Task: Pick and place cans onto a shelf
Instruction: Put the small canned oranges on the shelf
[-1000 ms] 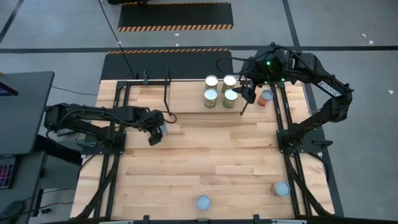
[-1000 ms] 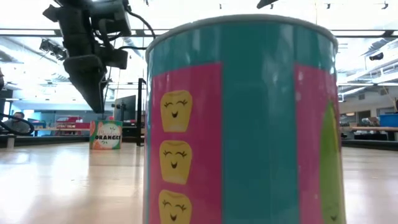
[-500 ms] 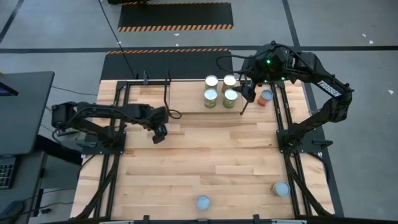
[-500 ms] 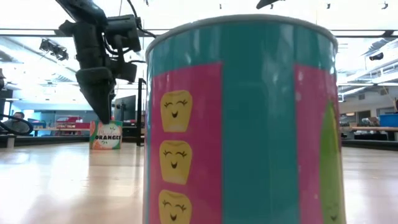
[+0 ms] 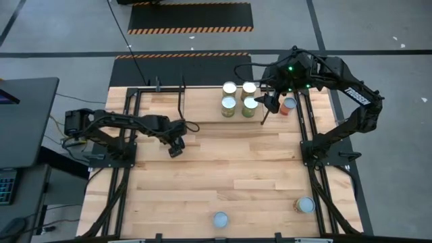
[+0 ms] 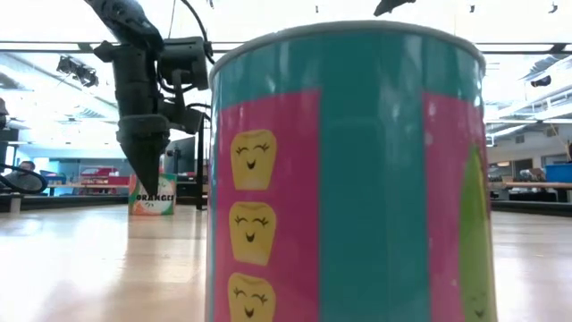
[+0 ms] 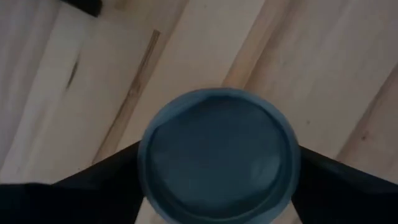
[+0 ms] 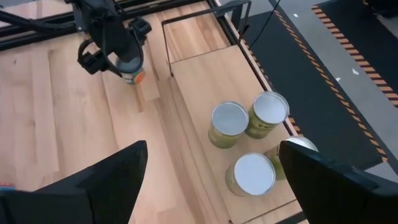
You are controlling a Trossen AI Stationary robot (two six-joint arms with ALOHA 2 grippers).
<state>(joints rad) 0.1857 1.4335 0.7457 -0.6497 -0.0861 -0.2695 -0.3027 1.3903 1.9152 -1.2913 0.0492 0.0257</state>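
Left gripper (image 5: pixel 176 147) over the desk (image 5: pixel 223 169) just beside the shelf (image 8: pixel 205 81), fingers (image 7: pixel 93 186) around an upright can (image 7: pixel 217 155), axis vertical, lid up, four cans (image 5: pixel 239 99) upright on the shelf, right gripper (image 5: pixel 270 102) beside them, fingers wide, empty

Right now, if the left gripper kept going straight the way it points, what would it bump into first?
The left gripper points down with a can between its jaws. The fingertips would likely meet the wooden tabletop first, though how far above it they are is unclear.
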